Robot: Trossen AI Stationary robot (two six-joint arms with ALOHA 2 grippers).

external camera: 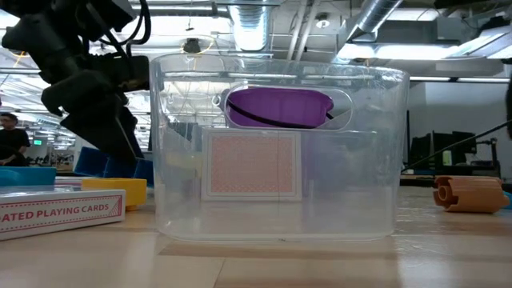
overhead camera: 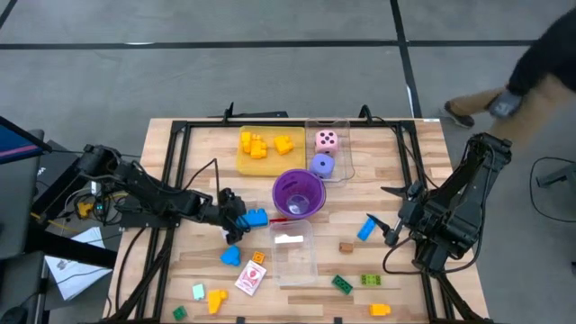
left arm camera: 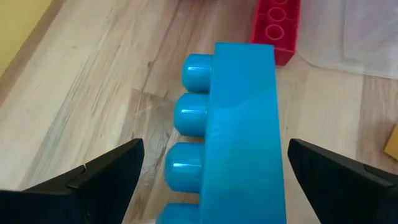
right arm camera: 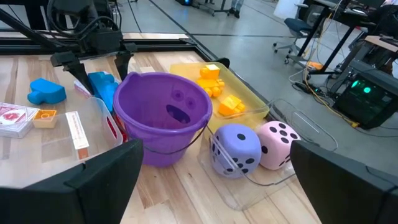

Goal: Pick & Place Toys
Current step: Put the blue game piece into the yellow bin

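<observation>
The left gripper (overhead camera: 236, 216) reaches in low over the table (overhead camera: 396, 171) from its left side, with its fingers (left arm camera: 93, 180) spread wide on either side of a long blue brick (overhead camera: 256, 217). In the left wrist view that brick (left arm camera: 239, 124) lies on its side between the two fingers, studs facing one of them, and neither finger touches it. A red brick (left arm camera: 277, 25) lies just beyond its far end.

Around the gripper lie more toys: a blue piece (overhead camera: 231, 256), a small orange brick (overhead camera: 259, 257), a box of playing cards (overhead camera: 250, 278), a yellow piece (overhead camera: 216, 300) and a pale green one (overhead camera: 198, 291).

In the middle stands a purple bucket (overhead camera: 299, 193). Behind it a yellow tray (overhead camera: 243, 160) holds yellow and orange bricks (overhead camera: 256, 145), and a clear tray (overhead camera: 344, 126) holds a pink die (overhead camera: 327, 140) and a purple die (overhead camera: 322, 165). In front of the bucket a clear box (overhead camera: 294, 255) holds a pack of cards.

Farther right lie a blue brick (overhead camera: 366, 228), a brown piece (overhead camera: 346, 247), green bricks (overhead camera: 342, 284) and an orange brick (overhead camera: 380, 310).

The right gripper (overhead camera: 391, 227) hangs near the right edge with its fingers (right arm camera: 93, 180) wide apart, holding nothing.
</observation>
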